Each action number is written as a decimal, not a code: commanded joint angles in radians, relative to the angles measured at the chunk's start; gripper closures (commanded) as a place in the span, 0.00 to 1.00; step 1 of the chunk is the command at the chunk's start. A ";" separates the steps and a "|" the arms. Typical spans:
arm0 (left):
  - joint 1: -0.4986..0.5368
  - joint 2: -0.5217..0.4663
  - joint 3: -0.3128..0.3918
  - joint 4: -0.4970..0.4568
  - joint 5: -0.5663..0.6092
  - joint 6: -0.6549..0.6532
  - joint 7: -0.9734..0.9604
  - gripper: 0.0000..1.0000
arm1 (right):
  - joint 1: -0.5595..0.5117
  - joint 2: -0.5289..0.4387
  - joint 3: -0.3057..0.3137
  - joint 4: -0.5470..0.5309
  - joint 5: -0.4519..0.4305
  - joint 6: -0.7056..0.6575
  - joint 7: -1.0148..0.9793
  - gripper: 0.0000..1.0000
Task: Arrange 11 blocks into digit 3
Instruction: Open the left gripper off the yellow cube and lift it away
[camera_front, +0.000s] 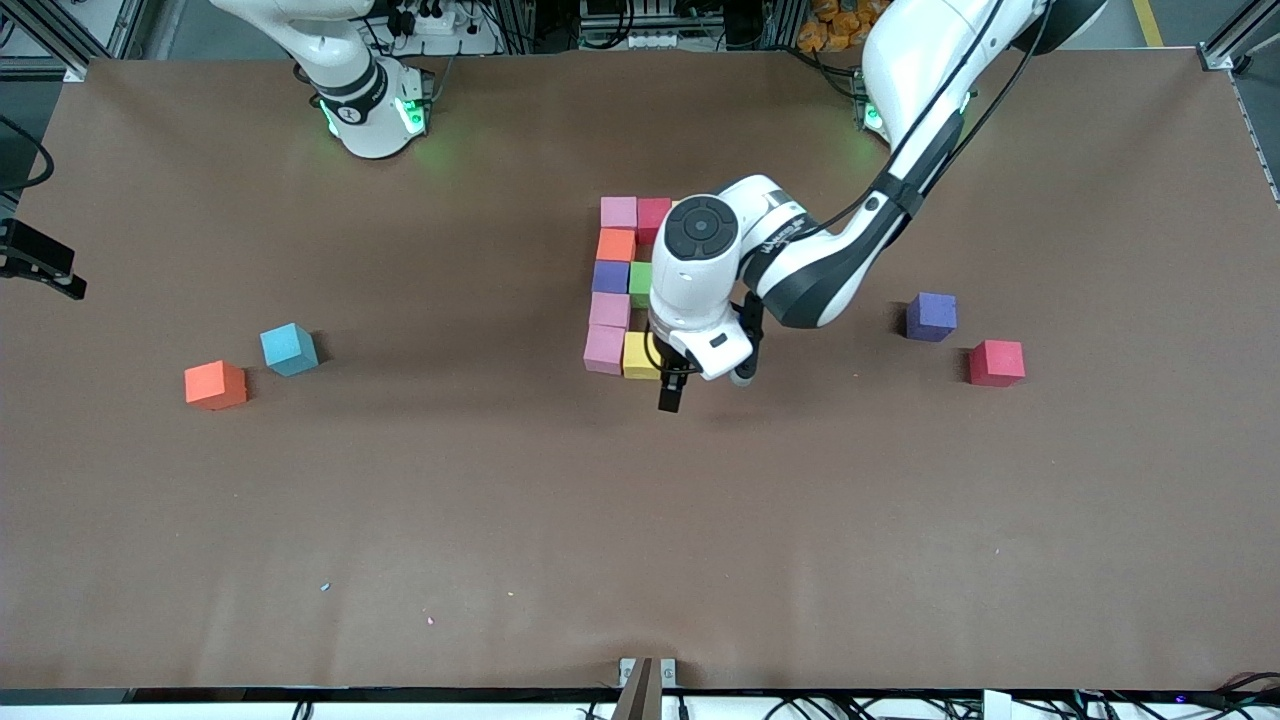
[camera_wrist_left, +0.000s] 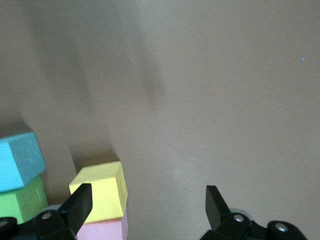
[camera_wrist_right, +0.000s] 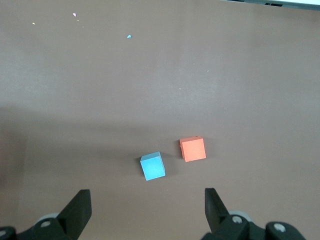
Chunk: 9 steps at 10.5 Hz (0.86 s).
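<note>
Front view: the left arm reached from its base to the middle of the table, and the left gripper (camera_front: 672, 392) hung over the table just beside the nearest corner of the block cluster. Its fingers could not be judged here. The cluster formed two touching columns: pink block (camera_front: 618, 212), orange block (camera_front: 615, 245), purple block (camera_front: 610, 277) and two pink blocks (camera_front: 606, 334) in one; red block (camera_front: 654, 215), green block (camera_front: 641, 282) and yellow block (camera_front: 640, 355) in the other, partly hidden by the arm. Loose blocks lay well apart: a blue block (camera_front: 289, 349) and an orange-red block (camera_front: 215, 385) toward the right arm's end, a second purple block (camera_front: 931, 317) and a second red block (camera_front: 996, 363) toward the left arm's end. Only the right arm's base section and, at the left edge, part of its gripper showed.

Left wrist view: the left gripper (camera_wrist_left: 149, 205) was spread wide and empty, with the yellow block (camera_wrist_left: 100, 192) at one fingertip.

Right wrist view: the right gripper (camera_wrist_right: 147, 207) was spread wide and empty, waiting high over the blue block (camera_wrist_right: 152, 166) and the orange-red block (camera_wrist_right: 193, 149).
</note>
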 joint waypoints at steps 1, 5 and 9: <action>0.054 -0.048 -0.002 -0.026 0.004 -0.055 0.132 0.00 | -0.020 0.004 0.014 0.016 0.014 -0.009 0.008 0.00; 0.147 -0.119 -0.010 -0.082 -0.006 -0.175 0.371 0.00 | -0.020 0.004 0.014 0.016 0.014 -0.009 0.008 0.00; 0.273 -0.274 -0.024 -0.284 -0.028 -0.175 0.661 0.00 | -0.020 0.004 0.014 0.016 0.014 -0.009 0.008 0.00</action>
